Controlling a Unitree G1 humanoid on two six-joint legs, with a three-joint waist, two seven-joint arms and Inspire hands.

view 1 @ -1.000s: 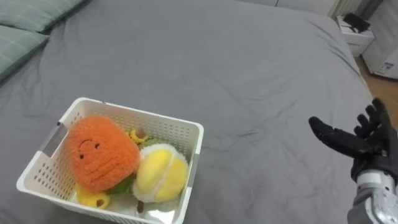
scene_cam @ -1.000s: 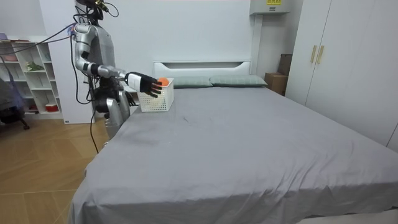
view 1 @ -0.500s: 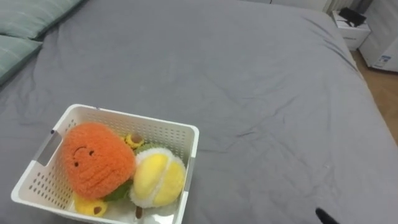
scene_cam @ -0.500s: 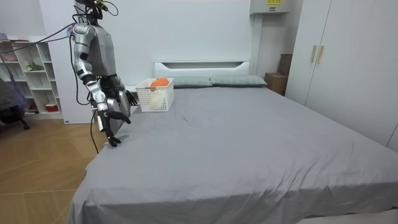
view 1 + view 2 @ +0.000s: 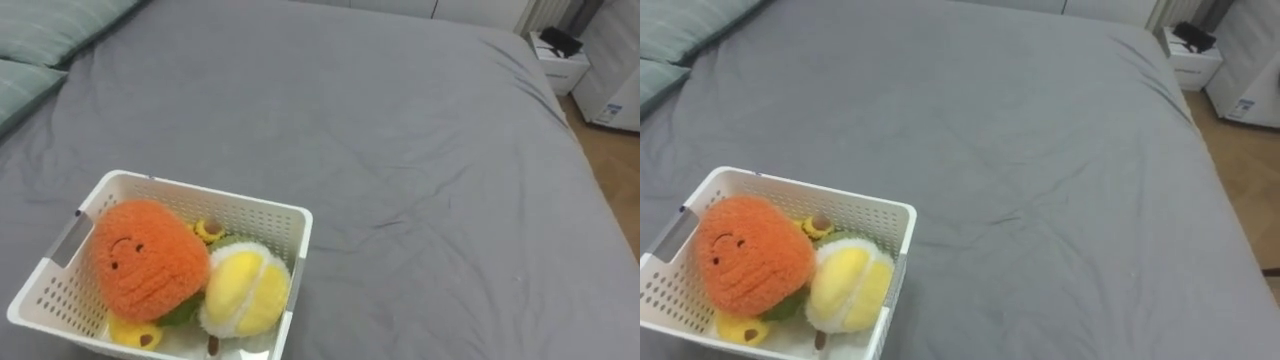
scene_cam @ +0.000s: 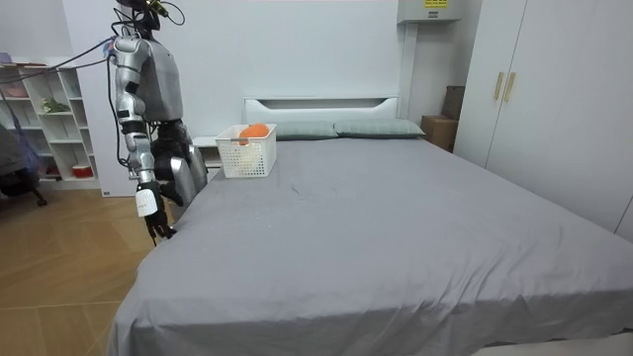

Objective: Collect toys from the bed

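The robot is standing at the side edge of the bed (image 5: pixel 420 140), close to the corner by the pillows (image 5: pixel 35 45), and its right hand (image 6: pixel 158 227) is hanging low beside the mattress edge, below the level of the grey cover; whether its fingers are spread or curled cannot be told from the room view. The toys are all sitting in the white basket (image 5: pixel 298 228), which is resting on the cover near the robot's side edge toward the pillow end: an orange plush toy (image 5: pixel 140 262) is filling the left half, a yellow plush toy (image 5: pixel 243 290) is leaning against it on the right, and smaller yellow pieces (image 5: pixel 135 335) are poking out underneath. No loose toy is showing on the open cover beyond. The basket is lying up and to the robot's left of the hanging right hand, well apart from it, with its handle slot (image 5: pixel 65 238) facing the robot's left, so the left arm is probably the nearer one for any lift, judging by how the basket is sitting.
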